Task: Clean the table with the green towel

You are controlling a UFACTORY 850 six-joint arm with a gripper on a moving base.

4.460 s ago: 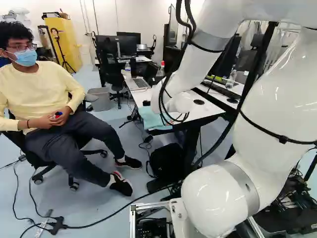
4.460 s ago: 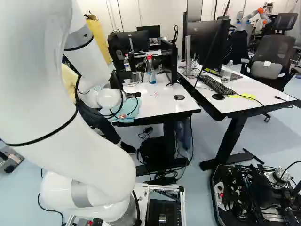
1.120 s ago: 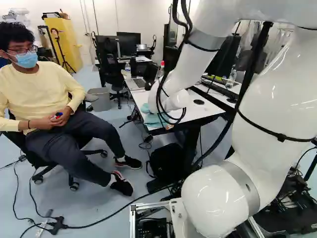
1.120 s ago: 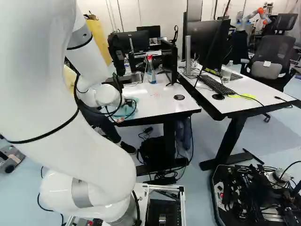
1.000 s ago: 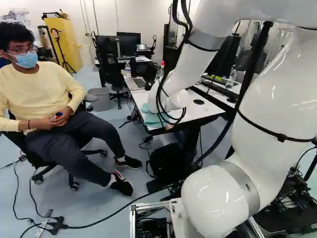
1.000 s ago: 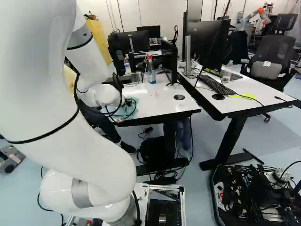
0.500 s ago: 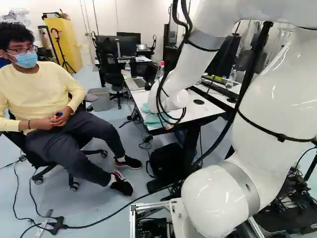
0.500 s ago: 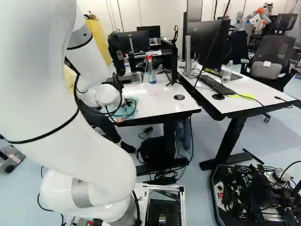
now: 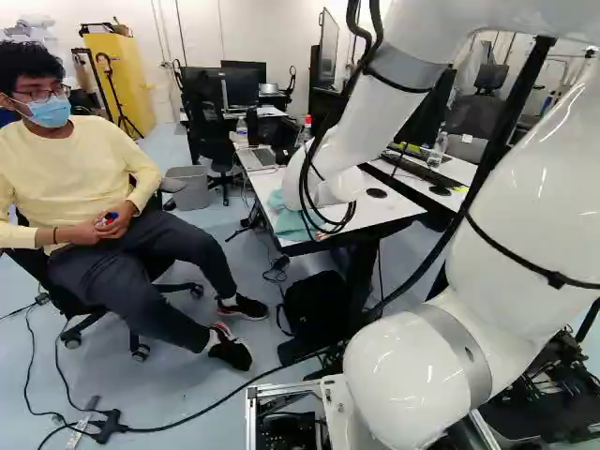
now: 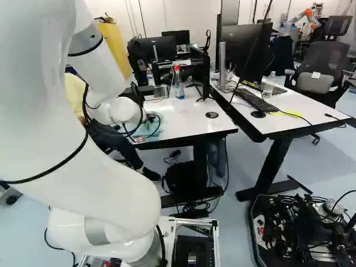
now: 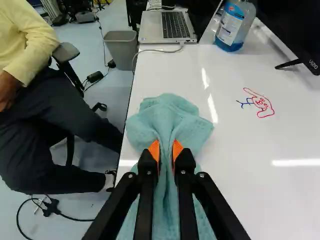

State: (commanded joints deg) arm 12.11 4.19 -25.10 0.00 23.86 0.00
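In the left base view, the green towel (image 9: pixel 290 223) rests on the near left of the counter (image 9: pixel 394 208), a bin (image 9: pixel 190 190) left beyond. The right base view alone shows another robot (image 10: pixel 300 18), far right. The wrist view reveals fingers (image 11: pixel 185 162) gripping the bunched towel, a red-and-blue drawing (image 11: pixel 260 102) to its right.

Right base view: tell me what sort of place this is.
Probably a robotics lab: another robot stands at the back, wired electronics lie at the lower right, and a large monitor and a keyboard share a white desk.
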